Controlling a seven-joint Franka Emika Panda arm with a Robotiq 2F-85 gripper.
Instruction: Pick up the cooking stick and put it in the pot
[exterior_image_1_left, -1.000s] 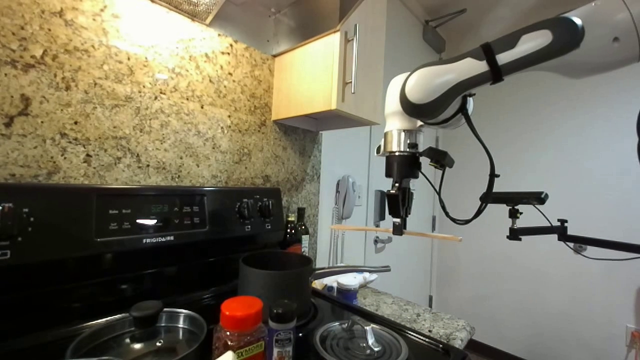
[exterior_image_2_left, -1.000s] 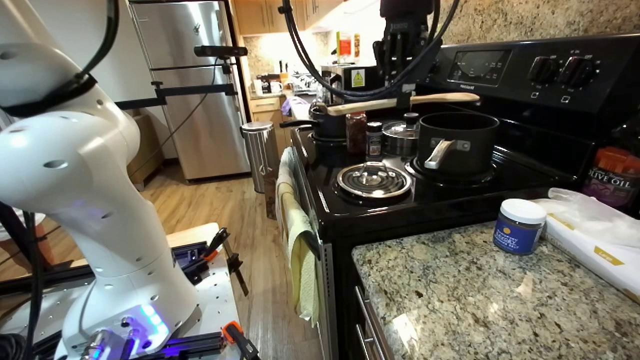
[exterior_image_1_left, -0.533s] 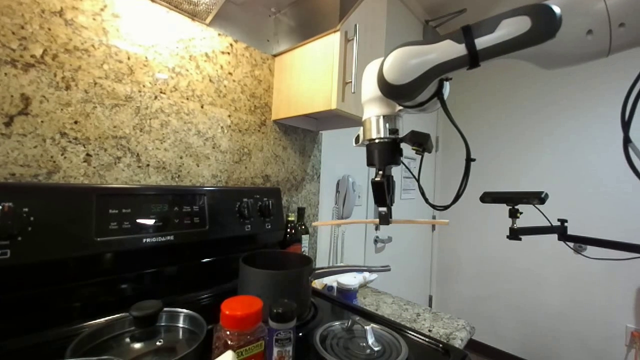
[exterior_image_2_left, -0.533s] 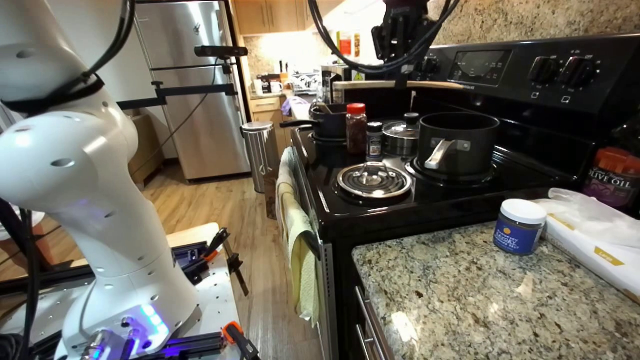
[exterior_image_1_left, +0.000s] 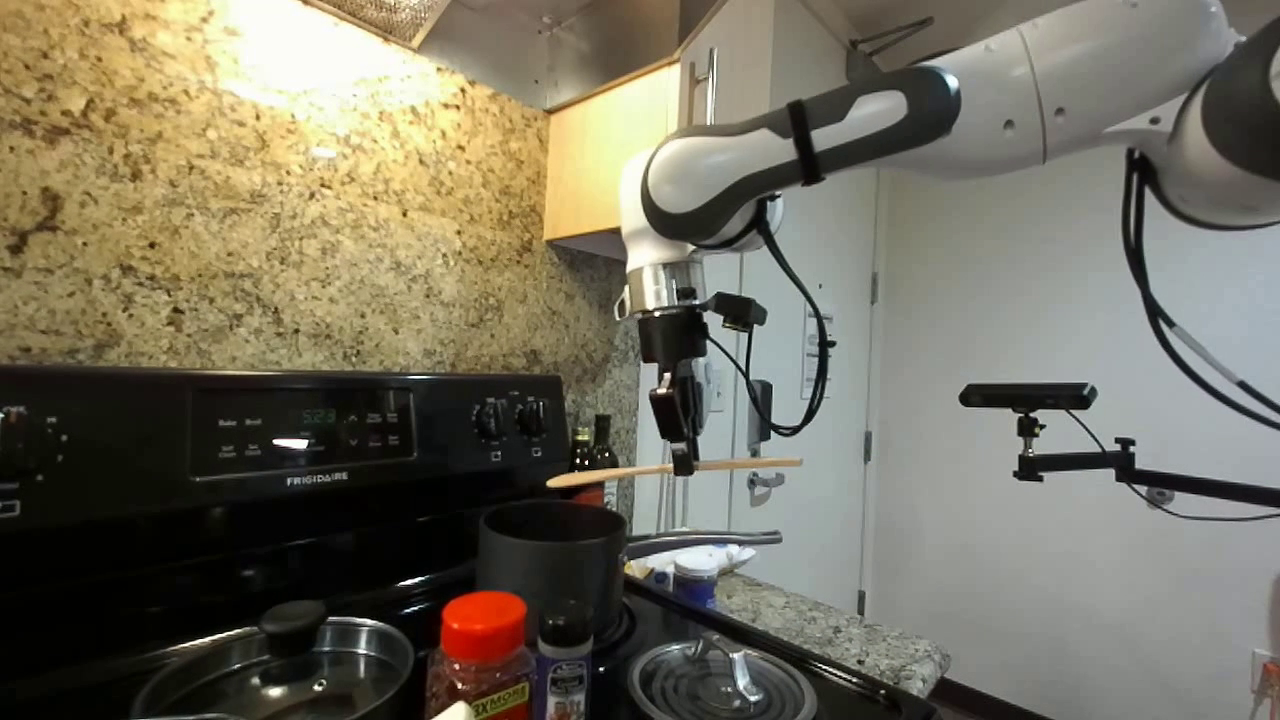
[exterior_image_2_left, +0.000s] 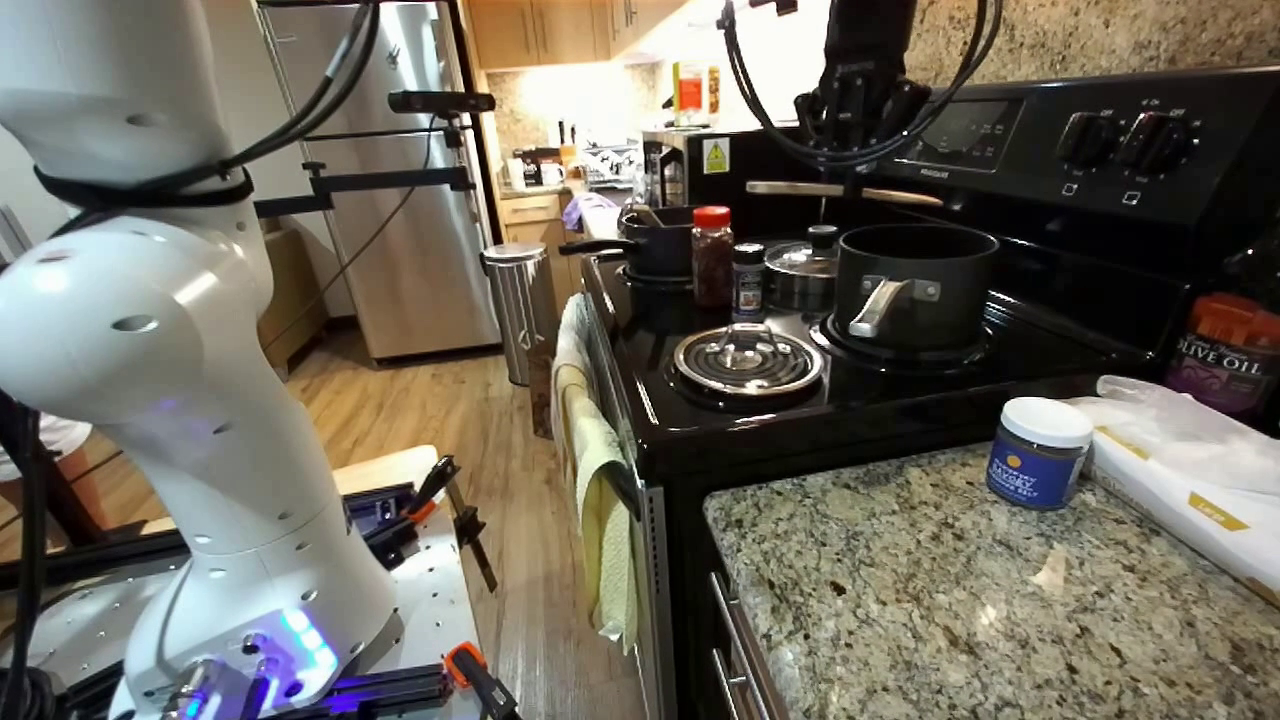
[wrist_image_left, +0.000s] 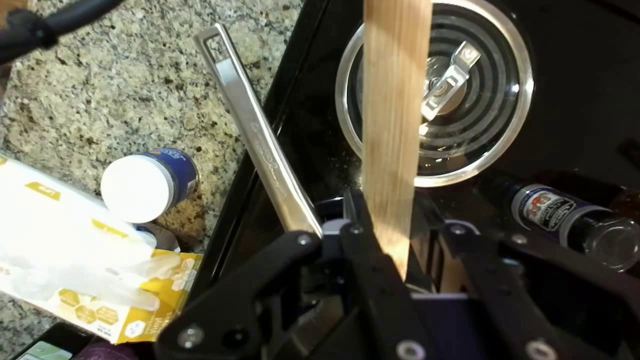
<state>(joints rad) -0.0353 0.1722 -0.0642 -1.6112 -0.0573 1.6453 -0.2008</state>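
Note:
My gripper (exterior_image_1_left: 685, 458) is shut on the cooking stick (exterior_image_1_left: 745, 464), a thin pale wooden stick held near its middle. The stick lies roughly level in the air, its broader end slightly lower and appearing above the pot (exterior_image_1_left: 553, 565) in an exterior view. The pot is tall, dark and cylindrical, open at the top, and stands on a rear burner. The stick (exterior_image_2_left: 795, 188) and pot (exterior_image_2_left: 915, 290) also show in an exterior view. In the wrist view the stick (wrist_image_left: 395, 110) runs up from between the fingers; the pot's steel handle (wrist_image_left: 260, 140) shows at left, its body hidden.
A glass lid (exterior_image_1_left: 722, 685) lies on the front burner. A red-capped jar (exterior_image_1_left: 483, 640) and a black-capped spice bottle (exterior_image_1_left: 564, 660) stand near the pot. A lidded pan (exterior_image_1_left: 290, 665) is beyond. A blue jar (exterior_image_2_left: 1040, 452) and white box (exterior_image_2_left: 1190, 500) lie on the counter.
The gripper and stick have moved left toward the pot in an exterior view, rising slightly, then dropping. The stick has turned a little. The pot has not moved.

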